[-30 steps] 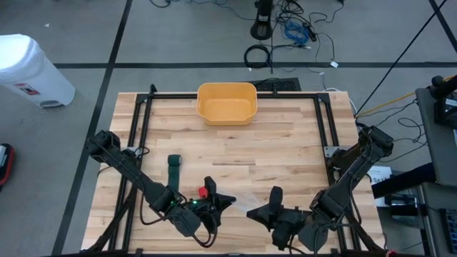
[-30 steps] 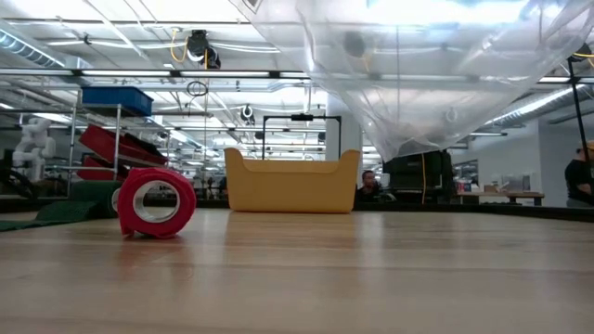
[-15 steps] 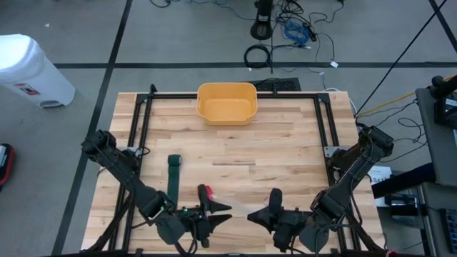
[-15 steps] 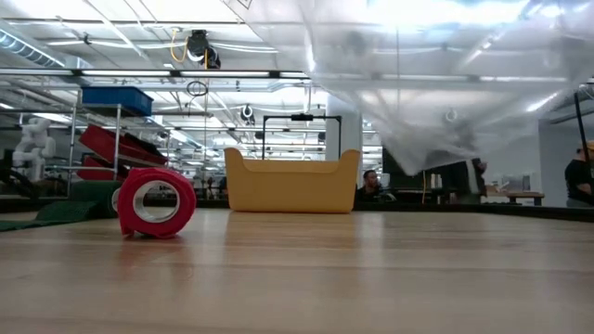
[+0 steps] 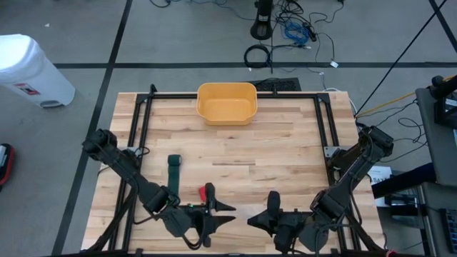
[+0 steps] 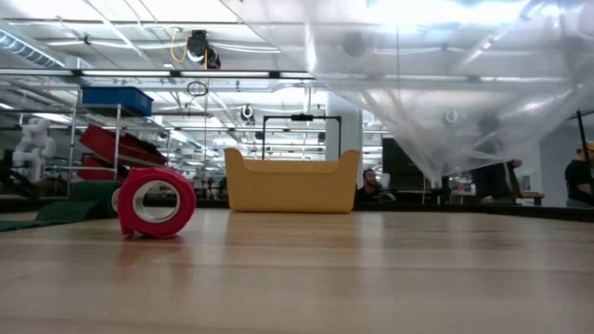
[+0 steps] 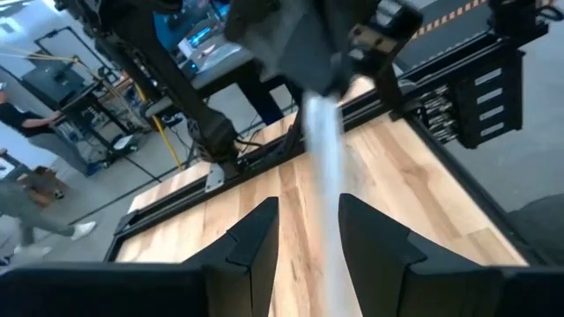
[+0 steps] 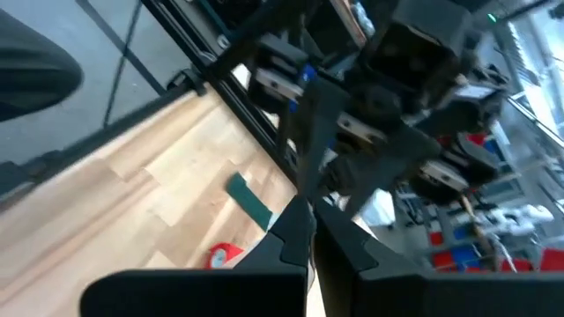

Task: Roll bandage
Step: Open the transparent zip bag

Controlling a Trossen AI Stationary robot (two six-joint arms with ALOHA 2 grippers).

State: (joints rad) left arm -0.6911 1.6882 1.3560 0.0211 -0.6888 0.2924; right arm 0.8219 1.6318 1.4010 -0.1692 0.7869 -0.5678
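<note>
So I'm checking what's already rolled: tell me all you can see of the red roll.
The red roll is a wound band, fabric-like, with a pale inner core and an open centre. It lies on its side on the wooden table, near the front edge, right of the green strip. The left gripper is close by; it is above the roll, not touching it.

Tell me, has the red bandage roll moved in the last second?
No. In the low view the red bandage roll sits where it did, left of the yellow bin.
</note>
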